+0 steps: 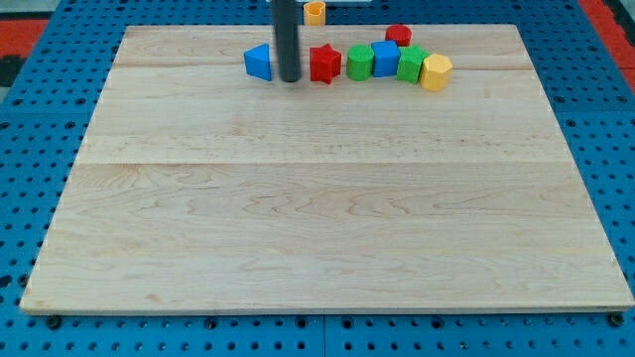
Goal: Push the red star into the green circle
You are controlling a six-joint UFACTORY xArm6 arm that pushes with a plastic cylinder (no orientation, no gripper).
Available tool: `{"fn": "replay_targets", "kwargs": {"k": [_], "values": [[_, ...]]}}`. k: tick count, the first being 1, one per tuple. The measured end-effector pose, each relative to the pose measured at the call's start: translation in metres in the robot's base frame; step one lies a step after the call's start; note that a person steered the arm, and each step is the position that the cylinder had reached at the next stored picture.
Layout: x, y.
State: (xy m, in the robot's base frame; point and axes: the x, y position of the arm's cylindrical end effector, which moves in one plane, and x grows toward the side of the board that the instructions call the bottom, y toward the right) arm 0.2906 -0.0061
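Note:
The red star (324, 62) lies near the view's top of the wooden board. The green circle (359, 61) sits just to its right, with a narrow gap or light contact; I cannot tell which. My tip (290, 79) stands just left of the red star, between it and a blue triangular block (259, 61). The rod rises straight up out of the view's top.
Right of the green circle sit a blue block (385, 58), a red block (399, 36), a green block (412, 63) and a yellow hexagon (436, 72), clustered together. An orange-yellow block (315, 12) lies off the board at the view's top. The board's (317, 218) far edge is close behind the blocks.

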Motion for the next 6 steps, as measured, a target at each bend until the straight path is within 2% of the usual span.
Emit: {"fn": "replay_targets", "kwargs": {"k": [1,2,3,4,5,6], "values": [[-0.015,0.046],[-0.012,0.026],[0.033,-0.072],[0.032,-0.159],[-0.012,-0.138],[-0.015,-0.058]]}}
